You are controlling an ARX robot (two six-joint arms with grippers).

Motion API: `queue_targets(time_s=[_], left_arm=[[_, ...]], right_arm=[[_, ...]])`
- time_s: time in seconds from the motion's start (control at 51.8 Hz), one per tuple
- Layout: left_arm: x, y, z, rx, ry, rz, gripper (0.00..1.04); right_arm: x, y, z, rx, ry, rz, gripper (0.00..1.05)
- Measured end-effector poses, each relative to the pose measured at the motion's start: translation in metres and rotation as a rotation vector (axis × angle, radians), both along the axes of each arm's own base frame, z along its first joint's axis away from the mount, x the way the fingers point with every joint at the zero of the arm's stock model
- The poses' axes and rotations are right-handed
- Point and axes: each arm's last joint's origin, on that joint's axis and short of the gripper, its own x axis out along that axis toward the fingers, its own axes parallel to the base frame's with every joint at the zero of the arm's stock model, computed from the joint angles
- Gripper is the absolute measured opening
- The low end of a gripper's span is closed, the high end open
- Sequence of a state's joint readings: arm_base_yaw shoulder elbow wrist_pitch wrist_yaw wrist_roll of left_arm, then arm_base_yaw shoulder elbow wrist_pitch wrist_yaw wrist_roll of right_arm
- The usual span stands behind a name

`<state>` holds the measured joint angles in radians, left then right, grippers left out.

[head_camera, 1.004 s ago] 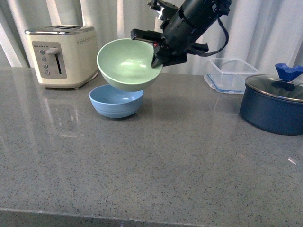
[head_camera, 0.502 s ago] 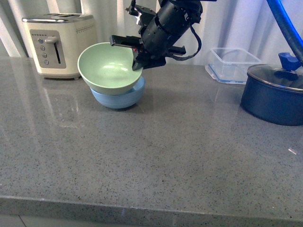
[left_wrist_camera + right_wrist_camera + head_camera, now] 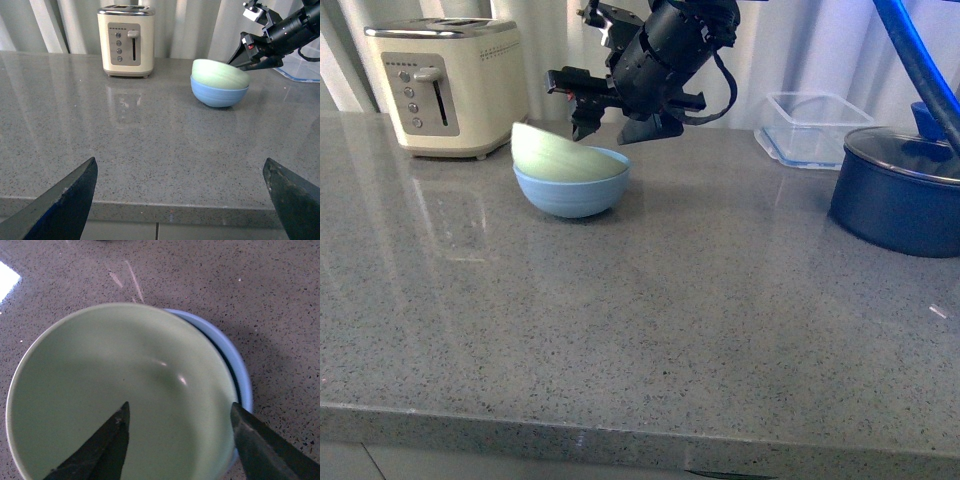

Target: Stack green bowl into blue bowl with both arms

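The green bowl rests tilted inside the blue bowl on the grey counter, its rim raised on the toaster side. My right gripper hovers just above the bowls, open and holding nothing. In the right wrist view the green bowl fills the picture, with the blue bowl's rim showing along one side; the right gripper straddles that edge without touching. My left gripper stands open near the counter's front edge, far from the green bowl and the blue bowl.
A cream toaster stands at the back left, close to the bowls. A clear plastic container and a navy pot with a glass lid sit at the back right. Curtains hang behind the counter.
The green bowl came down from the right gripper's hold into the blue bowl. The right gripper let go of it, opened and now sits just above.
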<state>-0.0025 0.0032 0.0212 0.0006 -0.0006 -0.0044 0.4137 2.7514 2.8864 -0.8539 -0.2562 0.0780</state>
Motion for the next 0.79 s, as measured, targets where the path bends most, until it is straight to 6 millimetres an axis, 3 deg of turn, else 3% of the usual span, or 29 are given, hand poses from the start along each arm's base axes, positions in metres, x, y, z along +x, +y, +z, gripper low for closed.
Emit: queue_targets(time_s=[0.058, 0.135, 0.193, 0.251, 0.406, 0.618, 0.792], left_arm=[[0.000, 0.000, 0.000, 0.000, 0.000, 0.000, 0.98], [0.000, 0.000, 0.000, 0.000, 0.000, 0.000, 0.98], [0.000, 0.000, 0.000, 0.000, 0.000, 0.000, 0.98], [0.000, 0.000, 0.000, 0.000, 0.000, 0.000, 0.98], [0.000, 0.000, 0.000, 0.000, 0.000, 0.000, 0.98], [0.000, 0.000, 0.000, 0.000, 0.000, 0.000, 0.98], [0.000, 0.000, 0.000, 0.000, 0.000, 0.000, 0.98]], right_arm=[[0.001, -0.002, 0.000, 0.000, 0.000, -0.004, 0.67], [0.002, -0.005, 0.000, 0.001, 0.002, -0.008, 0.74], [0.004, -0.010, 0.001, 0.001, 0.004, -0.018, 0.90], [0.006, -0.017, 0.005, 0.010, -0.011, -0.031, 0.97], [0.000, -0.045, 0.027, 0.037, -0.070, -0.073, 0.95], [-0.040, -0.108, 0.067, 0.057, -0.134, -0.161, 0.95], [-0.076, -0.157, 0.052, 0.039, -0.092, -0.246, 0.95]])
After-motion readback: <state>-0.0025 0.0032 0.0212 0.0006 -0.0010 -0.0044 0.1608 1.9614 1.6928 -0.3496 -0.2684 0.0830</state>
